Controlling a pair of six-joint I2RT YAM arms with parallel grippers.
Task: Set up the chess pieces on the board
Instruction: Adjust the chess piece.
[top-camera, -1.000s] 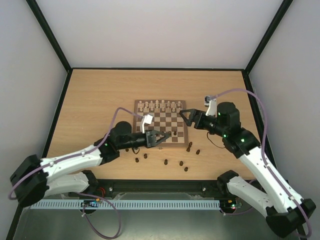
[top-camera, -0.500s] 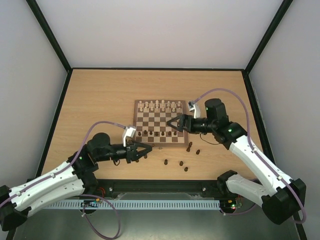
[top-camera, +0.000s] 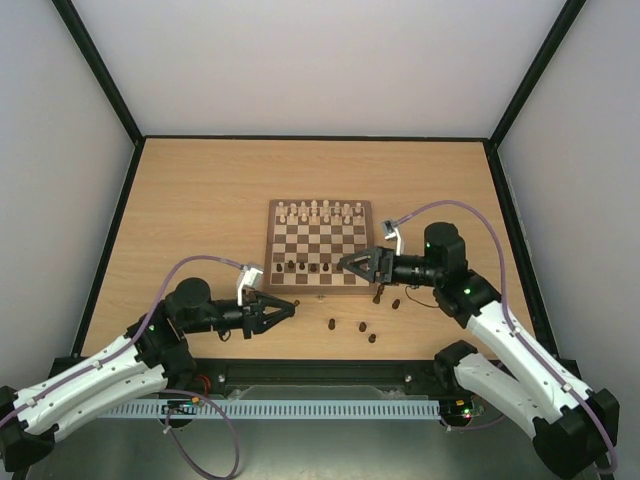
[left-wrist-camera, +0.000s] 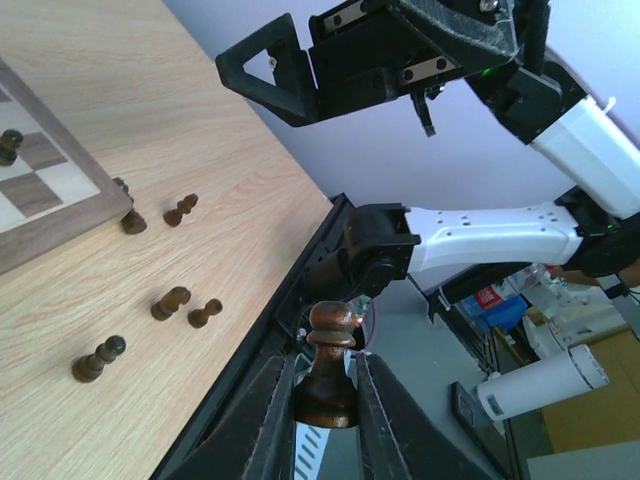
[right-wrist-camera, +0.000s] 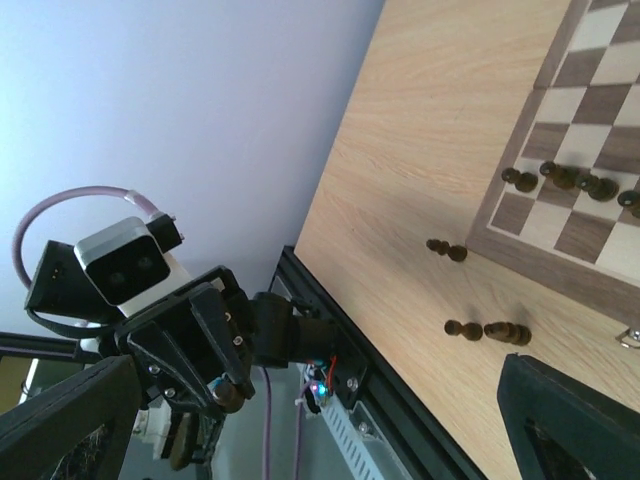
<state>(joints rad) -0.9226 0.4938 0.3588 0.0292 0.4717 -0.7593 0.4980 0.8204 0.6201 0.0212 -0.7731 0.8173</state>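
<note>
The board (top-camera: 320, 243) lies mid-table, with pale chessmen along its far row and several dark chess pieces (top-camera: 302, 267) in its near rows. More dark pieces (top-camera: 362, 326) lie loose on the table in front of the board. My left gripper (top-camera: 285, 308) hovers over the table just off the board's near left edge. It is shut on a dark pawn (left-wrist-camera: 330, 365), which stands upright between the fingers. My right gripper (top-camera: 350, 263) is open wide and empty, low over the board's near right squares. In the right wrist view its fingers (right-wrist-camera: 570, 420) frame the table.
Loose dark pieces lie near the board's right corner (top-camera: 379, 293) and further forward (top-camera: 331, 324), also in the left wrist view (left-wrist-camera: 170, 302) and the right wrist view (right-wrist-camera: 465, 328). The black table rail (top-camera: 320, 368) runs along the near edge.
My left gripper has drawn back from the board's near rows to the table in front of it. My right gripper has moved left and nearer, lower over the board's near right part.
</note>
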